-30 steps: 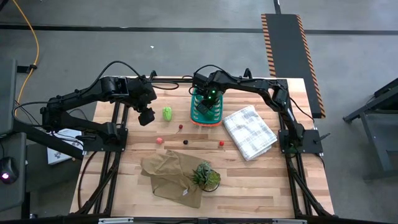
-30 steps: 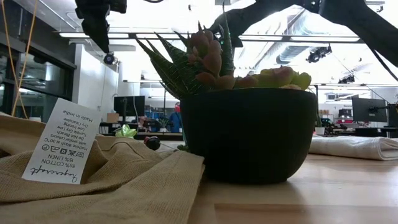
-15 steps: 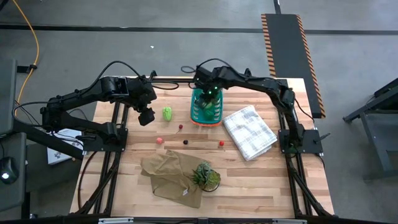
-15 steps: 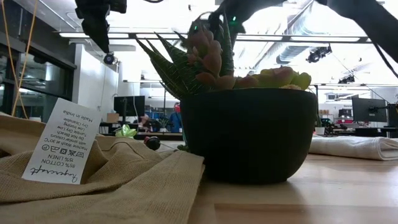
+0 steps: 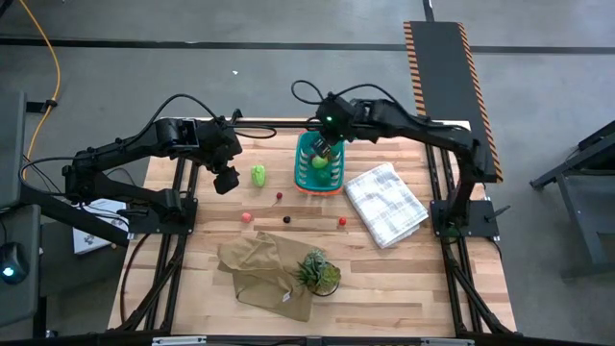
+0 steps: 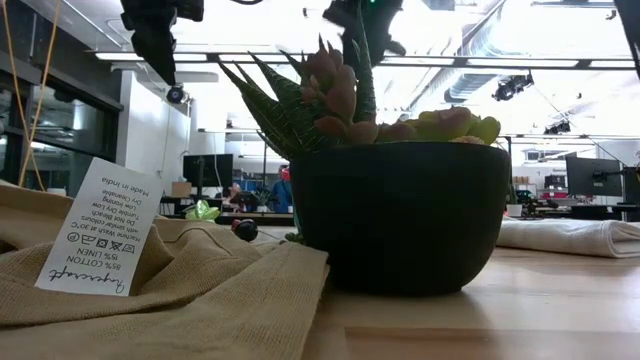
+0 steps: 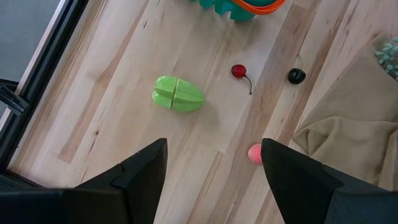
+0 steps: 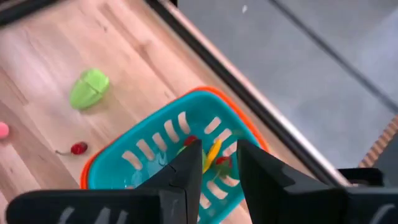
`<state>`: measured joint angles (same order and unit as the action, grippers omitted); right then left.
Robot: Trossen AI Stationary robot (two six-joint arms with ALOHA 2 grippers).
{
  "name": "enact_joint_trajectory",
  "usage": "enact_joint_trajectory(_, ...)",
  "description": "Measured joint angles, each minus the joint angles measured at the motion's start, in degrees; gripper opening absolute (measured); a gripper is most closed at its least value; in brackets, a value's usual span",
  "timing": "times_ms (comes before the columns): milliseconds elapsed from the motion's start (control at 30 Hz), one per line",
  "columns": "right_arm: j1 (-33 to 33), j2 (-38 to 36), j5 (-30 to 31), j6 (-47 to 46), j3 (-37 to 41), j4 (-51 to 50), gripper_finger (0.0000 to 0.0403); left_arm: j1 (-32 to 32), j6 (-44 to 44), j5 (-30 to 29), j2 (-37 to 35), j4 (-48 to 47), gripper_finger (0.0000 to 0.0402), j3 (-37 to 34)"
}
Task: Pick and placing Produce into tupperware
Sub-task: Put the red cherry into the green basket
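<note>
Left fingers (image 7: 214, 180) spread wide, one green lump (image 7: 178, 94), two cherries (image 7: 238, 71).

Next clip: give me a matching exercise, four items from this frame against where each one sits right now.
Items
1. light green produce piece
2. yellow produce piece
3. potted plant
4. checked cloth

Places
A. inside the teal basket
B. on the tan cloth
C. on bare wood between the left gripper and the basket
D. on the table on the basket's far side from the left gripper

Pairs: 1-C, 2-A, 3-B, 4-D
</note>
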<state>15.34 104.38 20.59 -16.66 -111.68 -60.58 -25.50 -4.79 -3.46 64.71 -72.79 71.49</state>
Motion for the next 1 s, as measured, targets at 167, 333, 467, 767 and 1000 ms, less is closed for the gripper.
enact_joint_trajectory(167, -6.48, -3.28, 10.68, -2.73, 0.00, -1.71, 0.0092, 0.00, -0.01, 0.00, 0.00, 0.02, 0.0248, 0.01)
enact_joint_trajectory(333, -14.23, -3.72, 24.45, -8.00, 0.00, -8.35, 0.0092, 0.02, 0.00, 0.01, 0.00, 0.02, 0.0248, 0.00)
enact_joint_trajectory(467, -19.75, -3.92, 32.03, -16.14, 1.47, -13.84, 0.0092, 0.02, -0.01, 0.00, 0.00, 0.02, 0.0248, -0.01)
enact_joint_trajectory(767, -31.66, -16.98, 34.93, -26.89, 25.91, -2.94, 0.0092, 0.00, -0.01, 0.00, 0.00, 0.13, 0.0248, -0.01)
enact_joint_trajectory(1000, -36.01, -33.96, 24.14, -26.86, 45.81, 12.90, 0.0092, 0.02, -0.01, 0.00, 0.00, 0.52, 0.0248, 0.00)
